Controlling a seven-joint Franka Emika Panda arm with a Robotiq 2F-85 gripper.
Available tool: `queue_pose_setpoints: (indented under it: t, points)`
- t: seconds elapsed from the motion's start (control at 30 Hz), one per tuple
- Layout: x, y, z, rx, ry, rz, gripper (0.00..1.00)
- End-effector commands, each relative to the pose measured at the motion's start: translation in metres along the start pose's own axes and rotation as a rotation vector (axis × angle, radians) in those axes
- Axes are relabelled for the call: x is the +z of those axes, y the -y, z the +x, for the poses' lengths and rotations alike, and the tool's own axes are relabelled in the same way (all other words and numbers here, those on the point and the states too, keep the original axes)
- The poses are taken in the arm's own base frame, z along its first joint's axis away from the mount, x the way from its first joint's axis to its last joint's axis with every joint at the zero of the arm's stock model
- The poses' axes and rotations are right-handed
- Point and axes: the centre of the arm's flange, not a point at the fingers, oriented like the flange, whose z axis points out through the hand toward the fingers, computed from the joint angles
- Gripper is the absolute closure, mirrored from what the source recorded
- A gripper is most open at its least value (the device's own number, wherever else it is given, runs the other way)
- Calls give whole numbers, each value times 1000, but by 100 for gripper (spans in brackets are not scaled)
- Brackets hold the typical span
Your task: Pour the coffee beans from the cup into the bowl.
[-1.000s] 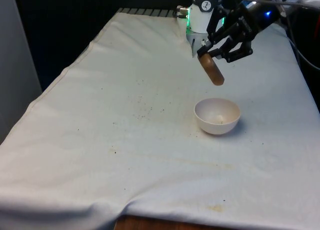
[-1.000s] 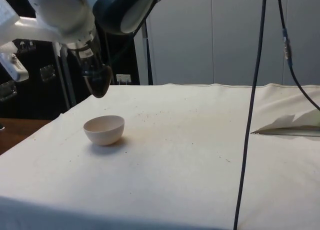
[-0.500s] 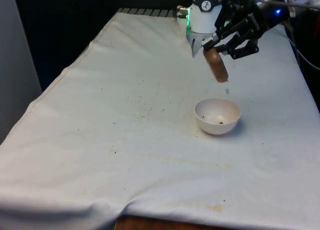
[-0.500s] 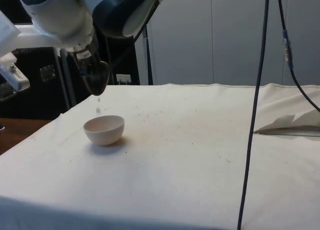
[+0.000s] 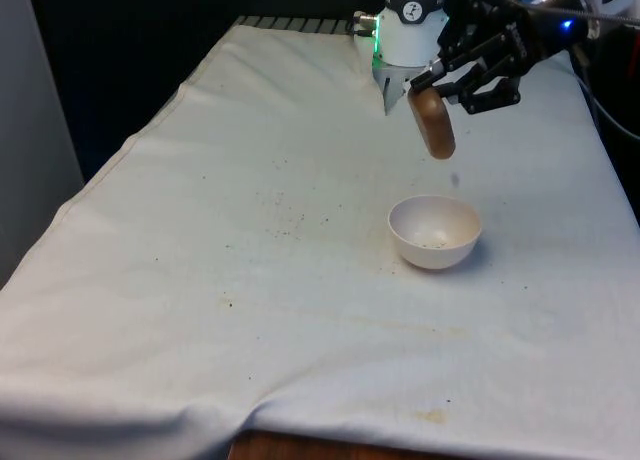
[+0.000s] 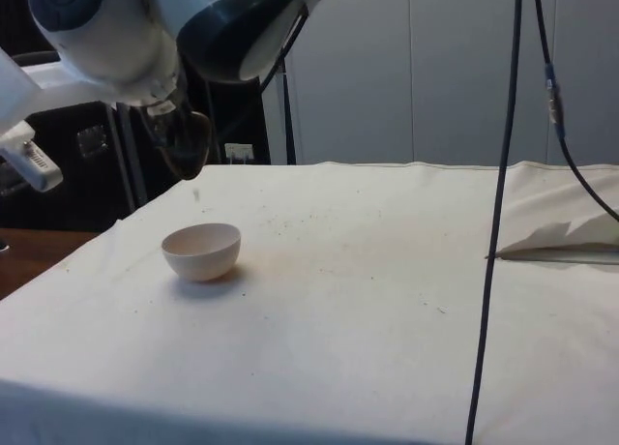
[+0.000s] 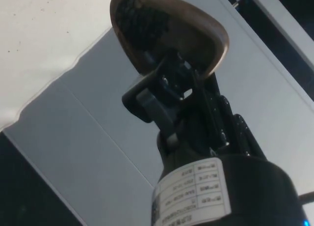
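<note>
Moved: cup [image 5: 432, 122] tipped steeper, lifted slightly.
Cup: brown, squeezed, mouth downward.
Tool [image 5: 428, 90]: clamped on cup.
Bowl [image 5: 434, 232]: white, few beans.

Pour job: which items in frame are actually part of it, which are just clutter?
Part of the job:
- brown cup, tipped mouth-down in the black two-finger gripper, above the bowl
- white round bowl on the cloth, a few coffee beans inside

Just lying about:
- black hanging cable
- dark specks scattered on the white tablecloth
</note>
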Motion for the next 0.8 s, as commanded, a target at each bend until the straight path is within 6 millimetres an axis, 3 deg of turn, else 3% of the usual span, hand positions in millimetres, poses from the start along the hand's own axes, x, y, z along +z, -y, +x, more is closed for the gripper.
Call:
queue_pose_setpoints:
  t: [0.0,0.77]
  points:
    - [0,3,-1,-2,-3,-13,97]
    - [10,19,-9,-24,-37,-123,97]
